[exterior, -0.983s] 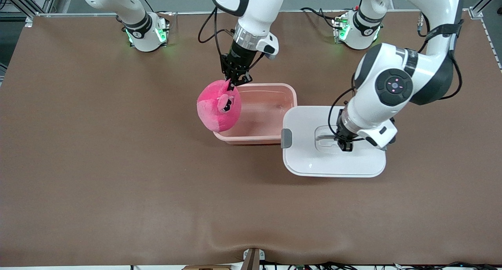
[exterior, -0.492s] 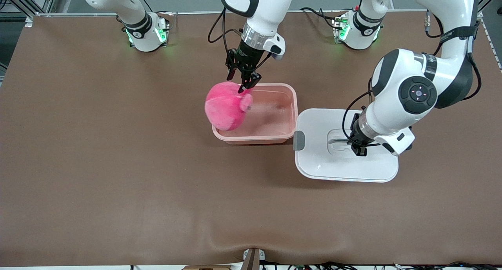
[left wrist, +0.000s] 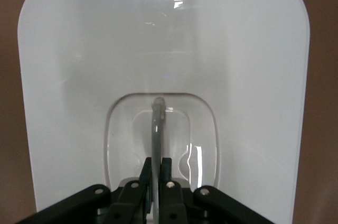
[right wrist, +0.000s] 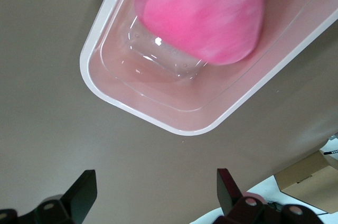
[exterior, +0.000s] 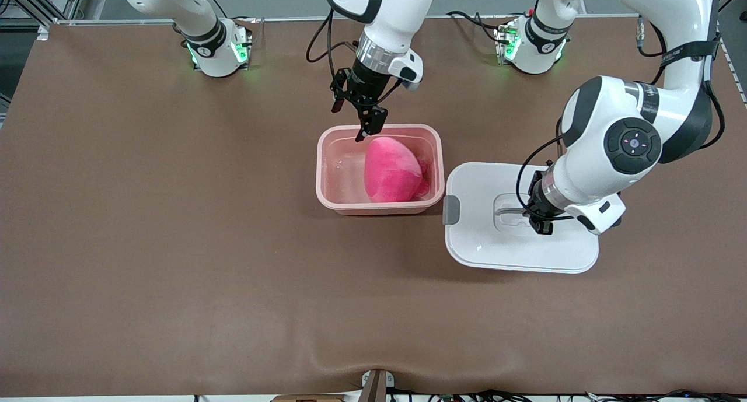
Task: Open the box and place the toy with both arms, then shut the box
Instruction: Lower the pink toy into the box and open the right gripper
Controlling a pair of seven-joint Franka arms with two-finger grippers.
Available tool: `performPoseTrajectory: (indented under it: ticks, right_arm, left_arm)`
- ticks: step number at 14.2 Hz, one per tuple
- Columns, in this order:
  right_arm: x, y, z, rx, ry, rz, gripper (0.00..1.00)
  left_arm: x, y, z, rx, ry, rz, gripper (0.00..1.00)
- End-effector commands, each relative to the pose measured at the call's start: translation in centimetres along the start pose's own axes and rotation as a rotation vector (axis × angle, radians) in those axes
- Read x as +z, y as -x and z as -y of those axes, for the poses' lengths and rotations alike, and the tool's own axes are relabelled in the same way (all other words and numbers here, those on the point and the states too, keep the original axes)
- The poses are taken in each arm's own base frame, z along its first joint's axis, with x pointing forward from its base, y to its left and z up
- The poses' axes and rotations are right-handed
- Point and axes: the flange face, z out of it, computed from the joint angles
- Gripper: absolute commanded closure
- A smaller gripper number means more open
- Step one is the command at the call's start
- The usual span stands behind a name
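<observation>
One pale pink, rounded-rectangular plastic tub is sitting open near the middle of the brown table, its long axis running from one arm's end of the table toward the other. One round hot-pink plush toy is lying inside it, filling the half toward the left arm's end and touching the wall there; no eyes are showing, so which way it is facing cannot be told. One white plastic lid is held level in the air just beside the tub, toward the left arm's end and a little nearer the front camera, its long axis parallel to the tub's. One grey side clip is showing on the lid's edge nearest the tub; a second cannot be seen. One slim grey handle is standing up in the lid's recess.

Two white arms are working. The left gripper is holding the lid up off the table, its black fingers pinched tight on the handle. The right gripper is hanging over the tub's edge nearest the robots' bases, its two fingers spread wide and gripping nothing, with the toy lying free below.

No brand, label or writing is readable on the tub, lid or toy.
</observation>
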Motion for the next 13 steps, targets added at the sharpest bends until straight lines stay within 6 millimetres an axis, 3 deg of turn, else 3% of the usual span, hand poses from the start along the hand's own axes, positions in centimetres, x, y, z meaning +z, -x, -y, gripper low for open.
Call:
performPoseTrajectory:
  ticks: [1, 4, 7, 9, 13]
  right_arm:
    - [-0.1, 0.7, -0.4, 0.025, -0.004, 0.014, 0.00]
    - [0.4, 1.2, -0.3, 0.045, -0.025, 0.022, 0.00]
    - [1.9, 4.2, -0.9, 0.157, -0.069, 0.035, 0.00]
    - [3.6, 7.4, -1.7, 0.218, -0.096, 0.035, 0.00]
    - [8.4, 16.2, -2.7, 0.473, -0.180, 0.028, 0.00]
  left_arm:
    - [-0.7, -0.4, 0.4, 0.016, 0.004, -0.016, 1.00]
    - [-0.8, -0.5, 0.4, 0.029, 0.005, -0.016, 1.00]
    - [-0.6, -0.4, 0.5, 0.030, 0.002, -0.016, 1.00]
    - [-0.5, -0.4, 0.5, 0.030, 0.001, -0.017, 1.00]
    - [-0.8, -0.2, 0.6, 0.022, 0.004, -0.016, 1.00]
